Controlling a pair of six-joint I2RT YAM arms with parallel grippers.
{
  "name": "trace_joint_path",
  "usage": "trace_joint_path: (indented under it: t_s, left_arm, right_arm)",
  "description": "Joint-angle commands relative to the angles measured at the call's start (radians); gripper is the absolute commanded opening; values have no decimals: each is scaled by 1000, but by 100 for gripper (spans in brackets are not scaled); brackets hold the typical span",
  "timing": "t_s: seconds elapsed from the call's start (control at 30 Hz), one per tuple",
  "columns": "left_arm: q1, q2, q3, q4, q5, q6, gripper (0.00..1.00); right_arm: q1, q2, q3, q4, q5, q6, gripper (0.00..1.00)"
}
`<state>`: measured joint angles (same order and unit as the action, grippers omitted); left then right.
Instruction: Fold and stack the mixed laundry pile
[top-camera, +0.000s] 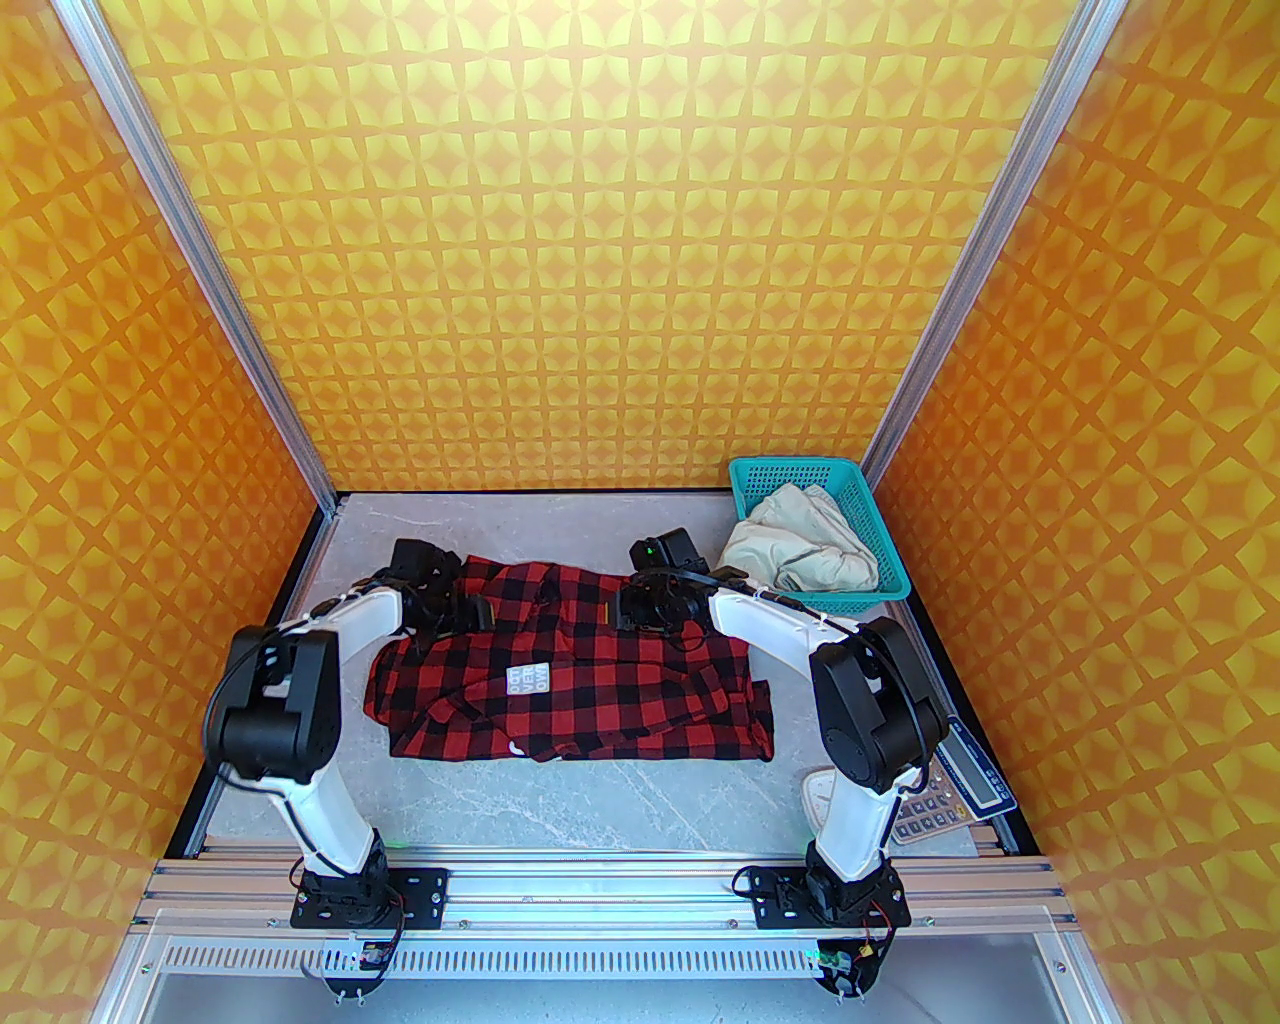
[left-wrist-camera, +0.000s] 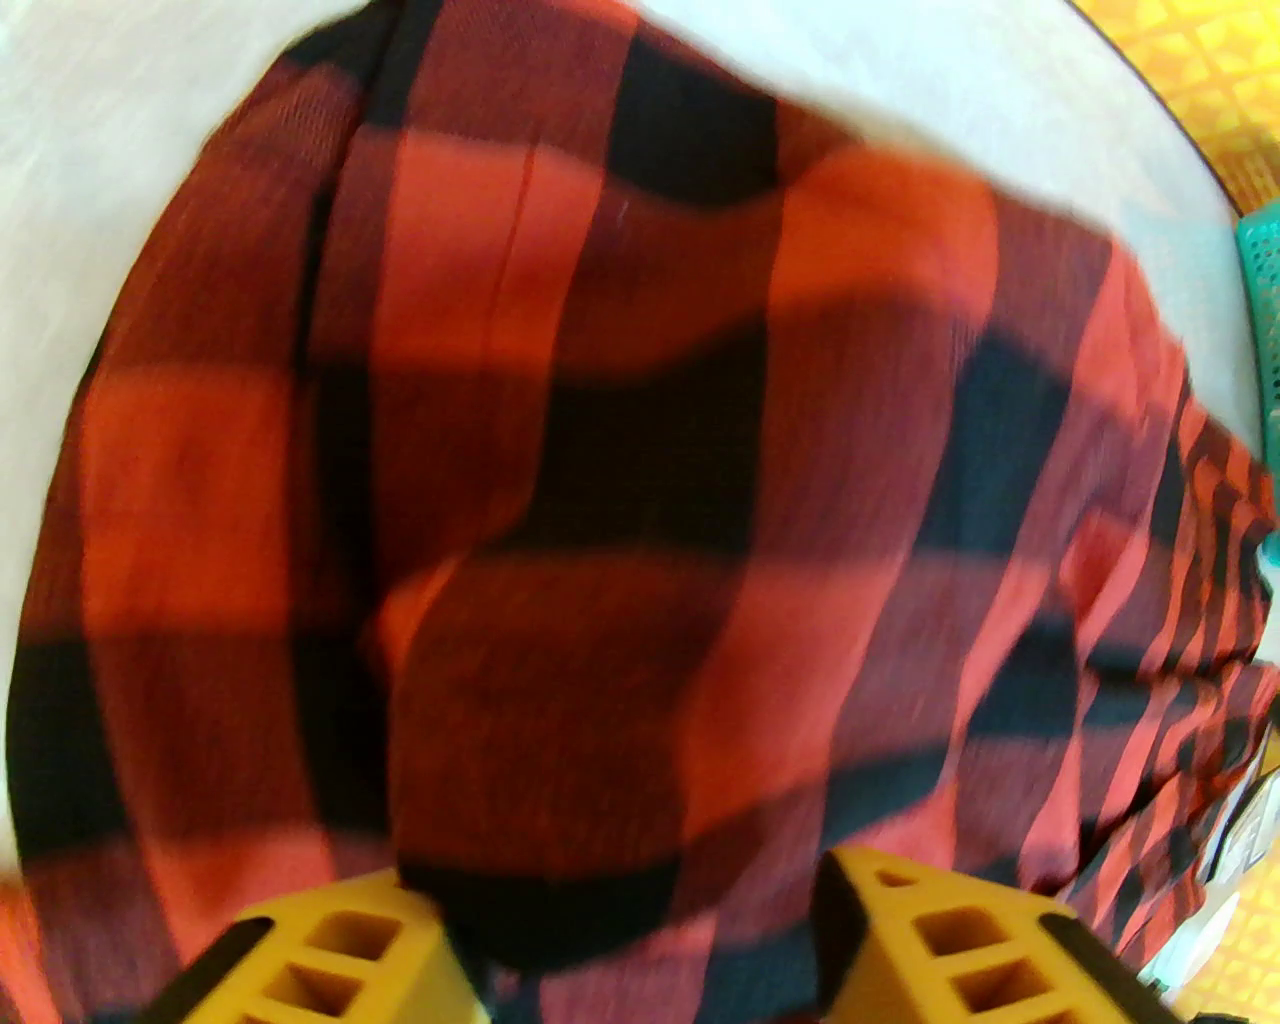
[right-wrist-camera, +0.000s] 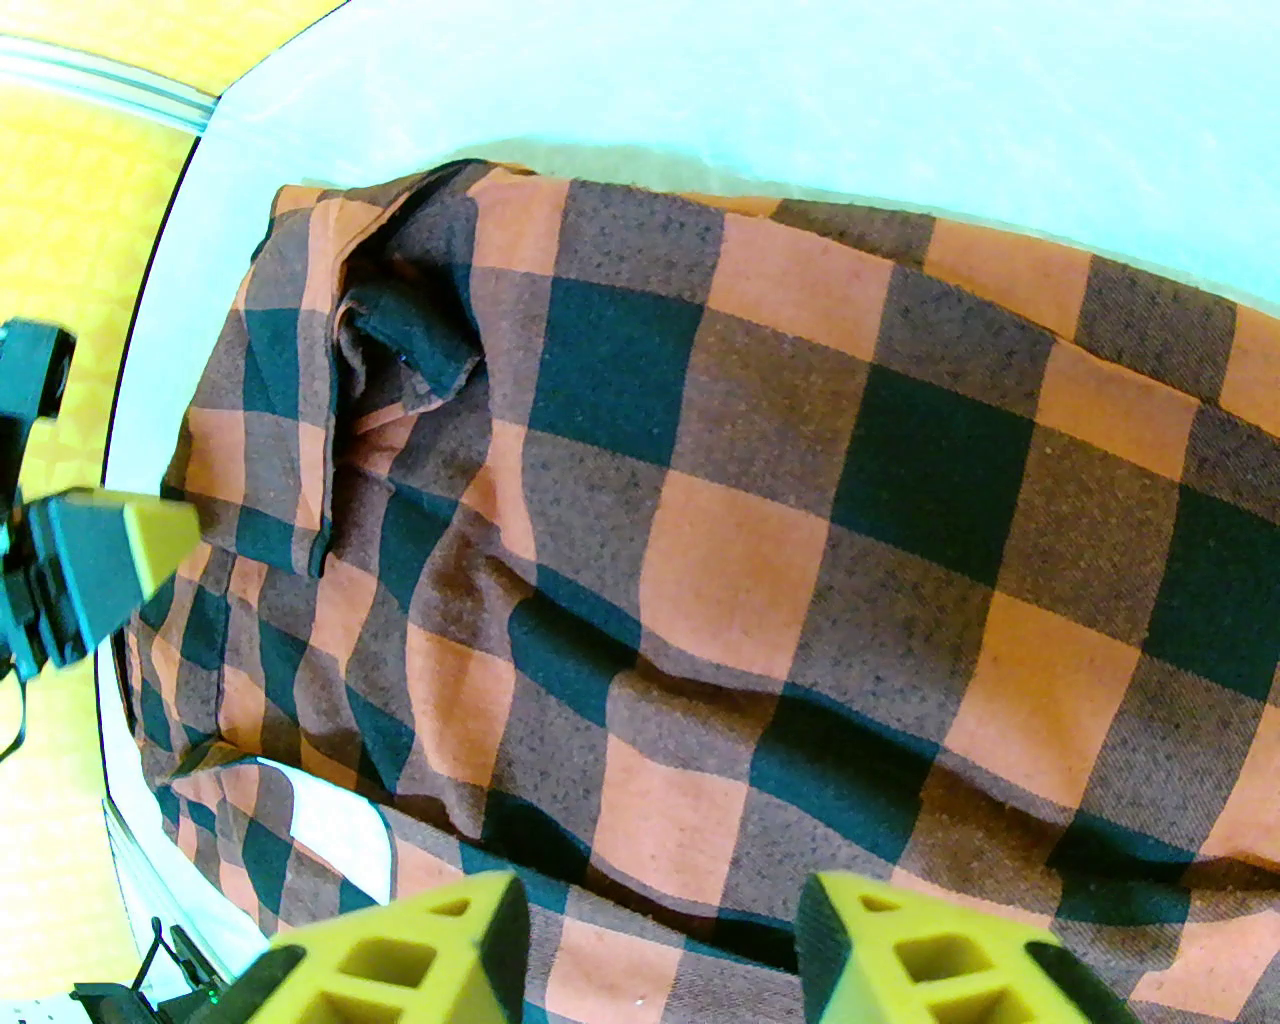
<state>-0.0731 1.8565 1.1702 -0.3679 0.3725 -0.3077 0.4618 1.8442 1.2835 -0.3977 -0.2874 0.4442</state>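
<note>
The red-and-black checked shirt (top-camera: 600, 690) lies spread across the middle of the table, partly folded, with a white lettered patch (top-camera: 527, 681) facing up. My left gripper (top-camera: 475, 612) hovers low over its far left part. In the blurred left wrist view its yellow fingers (left-wrist-camera: 340, 950) stand apart, and the shirt (left-wrist-camera: 600, 450) bulges up between them. My right gripper (top-camera: 635, 610) is over the shirt's far right part. Its jaws are open just above the flat cloth (right-wrist-camera: 750, 500). The cream trousers (top-camera: 800, 550) sit crumpled in the teal basket (top-camera: 790, 465).
The basket stands at the table's far right corner. A scale with a keypad (top-camera: 960, 780) sits at the near right edge beside the right arm. Bare grey tabletop (top-camera: 600, 800) stretches between the shirt and the arm bases. Metal frame posts bound both sides.
</note>
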Motion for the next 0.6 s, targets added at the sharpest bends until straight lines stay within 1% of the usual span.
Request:
trace_joint_path:
  t_s: [0.0, 0.07, 0.1, 0.2, 0.23, 0.3, 0.43, 0.57]
  left_arm:
    - [-7, 42, 73, 89, 44, -61, 44]
    - [-7, 50, 85, 123, 49, -76, 31]
    - [-6, 50, 90, 148, 50, -82, 23]
    - [-7, 46, 83, 285, 62, -114, 2]
    - [-8, 48, 75, 360, 71, -132, 0]
    - [-9, 61, 79, 479, 90, -165, 0]
    - [-14, 121, 147, 625, 124, -217, 0]
    - [-14, 198, 225, 801, 169, -270, 0]
  right_arm:
    - [-4, -8, 17, -11, 29, 5, 50]
    - [-5, -15, 20, -18, 38, 0, 50]
    - [-6, -17, 26, -26, 40, -3, 50]
    - [-8, -11, 48, -32, 45, -5, 50]
    - [-8, -7, 59, -31, 45, -3, 50]
    - [-7, 7, 84, -25, 45, 6, 50]
    - [-6, 38, 139, -5, 10, 4, 48]
    - [-5, 67, 169, 29, 21, 4, 46]
